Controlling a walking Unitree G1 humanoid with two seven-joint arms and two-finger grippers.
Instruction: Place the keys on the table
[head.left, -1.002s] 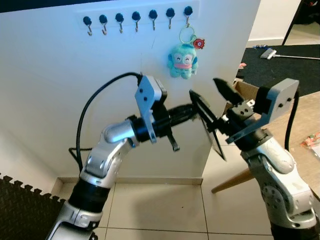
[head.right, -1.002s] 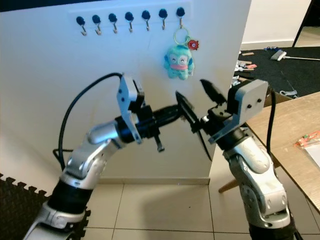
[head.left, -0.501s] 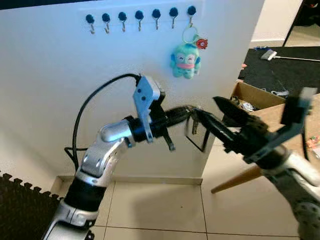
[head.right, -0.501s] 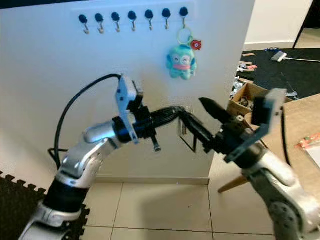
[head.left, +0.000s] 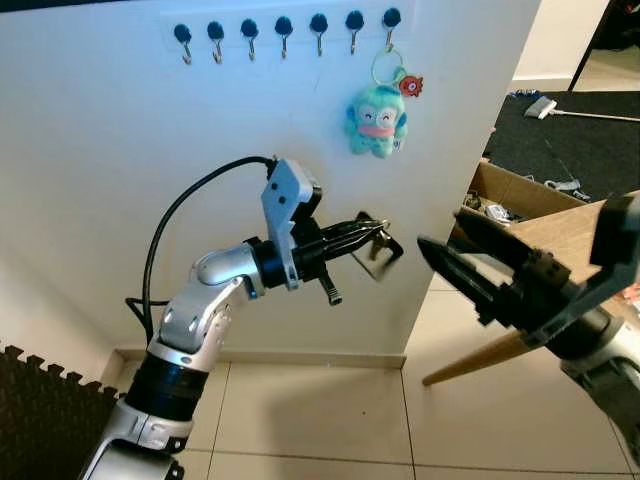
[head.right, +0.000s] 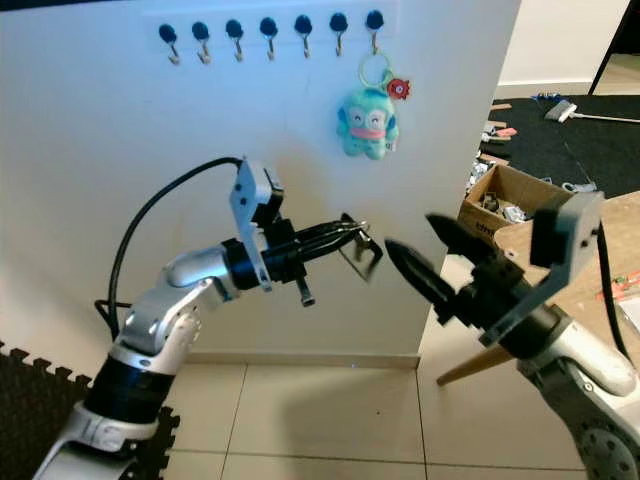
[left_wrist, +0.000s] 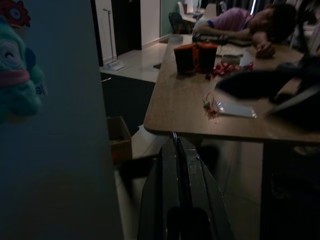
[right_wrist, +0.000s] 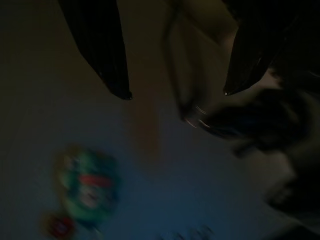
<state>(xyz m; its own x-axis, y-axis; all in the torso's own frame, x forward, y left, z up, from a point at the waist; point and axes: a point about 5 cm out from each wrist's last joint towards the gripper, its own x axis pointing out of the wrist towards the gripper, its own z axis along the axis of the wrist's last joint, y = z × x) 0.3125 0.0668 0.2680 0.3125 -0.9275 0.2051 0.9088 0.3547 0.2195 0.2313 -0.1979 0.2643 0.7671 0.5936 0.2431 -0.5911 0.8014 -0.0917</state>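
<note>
The keys (head.left: 378, 243) hang on a black rectangular ring from my left gripper (head.left: 366, 230), which is shut on the ring in front of the white wall. In the left wrist view my left gripper's fingers (left_wrist: 176, 155) are pressed together, pointing toward the wooden table (left_wrist: 200, 117). Just right of the keys my right gripper (head.left: 441, 228) is open and aims at them across a small gap. In the dark right wrist view the right gripper's fingers (right_wrist: 112, 65) stand wide apart around a blurred key ring (right_wrist: 182, 102).
A teal plush keychain (head.left: 377, 120) hangs from the last of a row of hooks (head.left: 283, 24) on the wall. The table's edge (head.left: 575, 225) is at the right, with a cardboard box (head.left: 510, 190) behind. A person (left_wrist: 240, 25) leans on the table's far end near red containers (left_wrist: 196, 56).
My right gripper has drawn back to the right and lower, off the key ring. The ring stays in my left gripper, which has hardly turned.
</note>
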